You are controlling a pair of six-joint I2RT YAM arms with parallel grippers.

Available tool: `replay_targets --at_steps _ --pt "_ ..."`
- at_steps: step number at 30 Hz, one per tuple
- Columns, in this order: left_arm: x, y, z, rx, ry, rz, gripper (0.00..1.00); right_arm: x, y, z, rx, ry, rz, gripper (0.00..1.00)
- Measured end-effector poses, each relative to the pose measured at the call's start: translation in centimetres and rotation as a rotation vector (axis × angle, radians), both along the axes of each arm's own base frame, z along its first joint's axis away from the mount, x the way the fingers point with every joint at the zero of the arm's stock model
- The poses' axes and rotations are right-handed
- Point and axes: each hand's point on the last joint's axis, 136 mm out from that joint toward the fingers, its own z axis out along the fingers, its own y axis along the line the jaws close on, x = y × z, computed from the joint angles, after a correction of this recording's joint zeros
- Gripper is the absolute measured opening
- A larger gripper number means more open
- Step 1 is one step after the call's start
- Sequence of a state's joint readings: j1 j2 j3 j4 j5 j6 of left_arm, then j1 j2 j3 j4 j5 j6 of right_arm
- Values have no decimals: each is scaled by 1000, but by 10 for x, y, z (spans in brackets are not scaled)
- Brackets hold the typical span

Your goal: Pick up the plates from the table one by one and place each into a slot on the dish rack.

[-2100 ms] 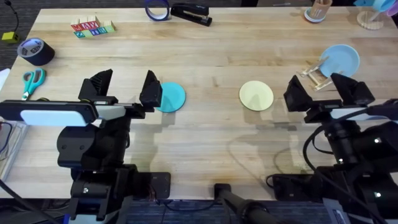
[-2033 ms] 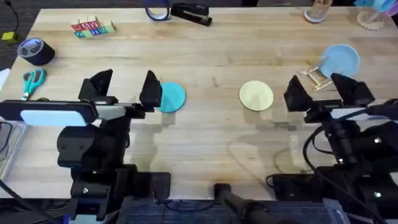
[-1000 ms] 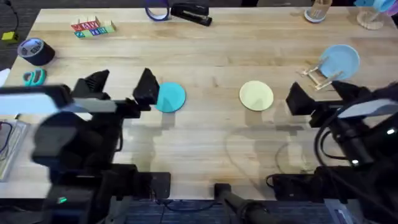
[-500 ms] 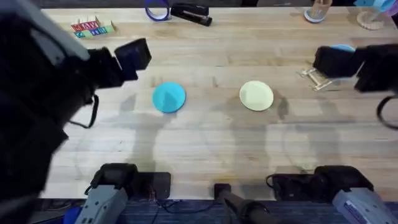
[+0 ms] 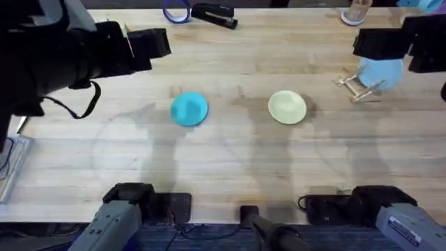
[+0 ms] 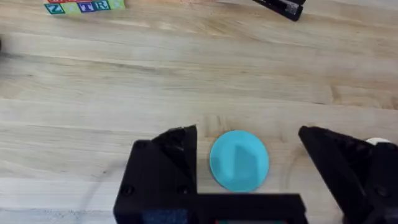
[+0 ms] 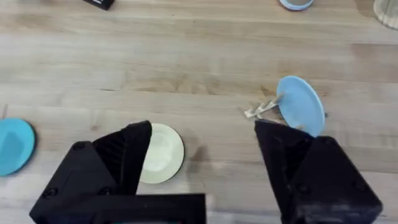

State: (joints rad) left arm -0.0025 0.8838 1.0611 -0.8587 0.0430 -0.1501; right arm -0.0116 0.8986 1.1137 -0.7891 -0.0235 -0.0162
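Left arm [image 5: 49, 52]: raised high and large at 10 o'clock of the overhead view, up from its low 8 o'clock post of two seconds ago. Left gripper [image 6: 249, 165]: jaws spread wide, empty, hanging high, beyond and to the left of the teal plate.
Teal plate [image 5: 189, 109]: flat on the table [image 5: 230, 167], left of centre, unmoved; now fully uncovered, no finger overlapping its edge.
Yellow plate [image 5: 287, 107]: flat on the table, right of centre, well apart from the teal one, unmoved.
Rack [image 5: 357, 87]: at 2 o'clock, holding a pale blue plate [image 5: 382, 72] tilted in its slats; partly hidden by the right arm.
Right arm [image 5: 411, 42]: lifted to 1–2 o'clock, up from 4 o'clock earlier. Right gripper [image 7: 205, 162]: fingers apart, empty, yellow plate beside one finger, rack near the other.
Far edge: letter blocks [image 6: 84, 6], stapler [image 5: 212, 14].
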Motion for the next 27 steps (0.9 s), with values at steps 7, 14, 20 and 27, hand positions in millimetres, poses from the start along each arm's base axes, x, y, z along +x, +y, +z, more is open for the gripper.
replay_targets --at_steps 7,14,20,27 --pt "-4 -3 -5 -12 28 -14 992 0 0 0 0 0 0 996" --pt "-7 -4 -8 -13 42 -16 848 0 0 0 0 0 0 996" --pt "-7 -3 -8 -7 43 -15 98 0 0 0 0 0 0 996" --pt "-7 -3 -8 -6 43 -15 40 0 0 0 0 -3 0 995"
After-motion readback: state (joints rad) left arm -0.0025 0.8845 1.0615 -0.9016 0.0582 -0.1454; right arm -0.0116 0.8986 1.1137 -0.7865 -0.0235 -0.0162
